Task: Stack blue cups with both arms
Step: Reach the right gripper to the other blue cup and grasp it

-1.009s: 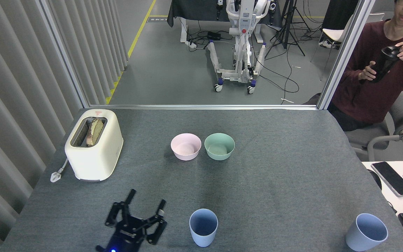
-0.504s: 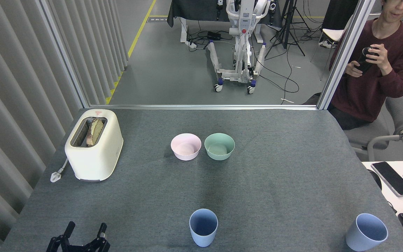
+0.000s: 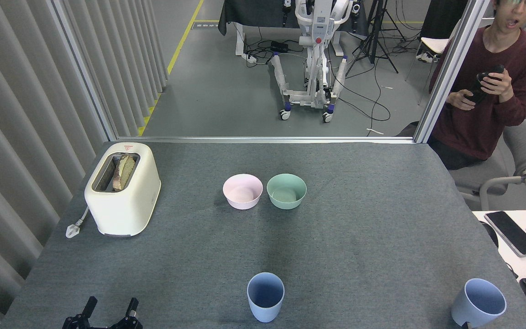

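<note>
Two pale blue cups stand upright on the grey table: one at the front centre, the other at the front right corner, leaning slightly in the view. My left gripper pokes up from the bottom edge at the front left, well left of the centre cup. Its two black fingers stand apart with nothing between them. A small dark tip shows at the bottom edge against the right cup's base; it looks like my right gripper, and too little of it shows to read its state.
A cream toaster with bread in it stands at the left, its plug on the table. A pink bowl and a mint-green bowl sit side by side mid-table. A seated person holds a dark handheld controller past the far right corner.
My left gripper has dropped back from beside the centre cup to the front left edge, still open. A dark tip has appeared by the right cup. The cups have not moved.
</note>
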`<action>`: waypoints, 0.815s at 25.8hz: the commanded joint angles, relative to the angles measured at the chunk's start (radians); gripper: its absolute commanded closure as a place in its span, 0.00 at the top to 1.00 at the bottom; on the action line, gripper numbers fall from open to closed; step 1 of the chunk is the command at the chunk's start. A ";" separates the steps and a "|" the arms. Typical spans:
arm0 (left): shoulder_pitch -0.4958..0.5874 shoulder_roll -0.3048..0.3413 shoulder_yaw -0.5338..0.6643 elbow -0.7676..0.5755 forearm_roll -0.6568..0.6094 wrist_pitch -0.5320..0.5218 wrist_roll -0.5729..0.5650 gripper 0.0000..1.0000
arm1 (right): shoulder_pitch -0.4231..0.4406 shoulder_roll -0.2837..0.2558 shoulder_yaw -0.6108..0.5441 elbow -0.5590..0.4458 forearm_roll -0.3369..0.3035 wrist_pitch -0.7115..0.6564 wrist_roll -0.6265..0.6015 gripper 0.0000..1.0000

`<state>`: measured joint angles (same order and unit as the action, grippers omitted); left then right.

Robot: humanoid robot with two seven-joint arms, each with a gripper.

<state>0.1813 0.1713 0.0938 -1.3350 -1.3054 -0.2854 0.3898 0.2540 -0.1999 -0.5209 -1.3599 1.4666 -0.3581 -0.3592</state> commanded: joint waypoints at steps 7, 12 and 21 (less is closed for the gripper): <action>-0.006 0.002 0.000 0.007 0.000 0.003 0.011 1.00 | -0.102 -0.038 0.010 0.104 0.011 0.011 -0.001 1.00; -0.003 0.002 0.001 0.008 0.000 0.003 0.026 1.00 | -0.127 -0.044 0.022 0.119 0.014 0.019 -0.001 1.00; -0.005 0.002 0.001 0.011 0.000 0.003 0.027 1.00 | -0.190 -0.059 0.044 0.217 0.021 0.036 -0.006 1.00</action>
<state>0.1777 0.1734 0.0951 -1.3243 -1.3055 -0.2818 0.4173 0.0782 -0.2572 -0.4799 -1.1628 1.4823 -0.3236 -0.3631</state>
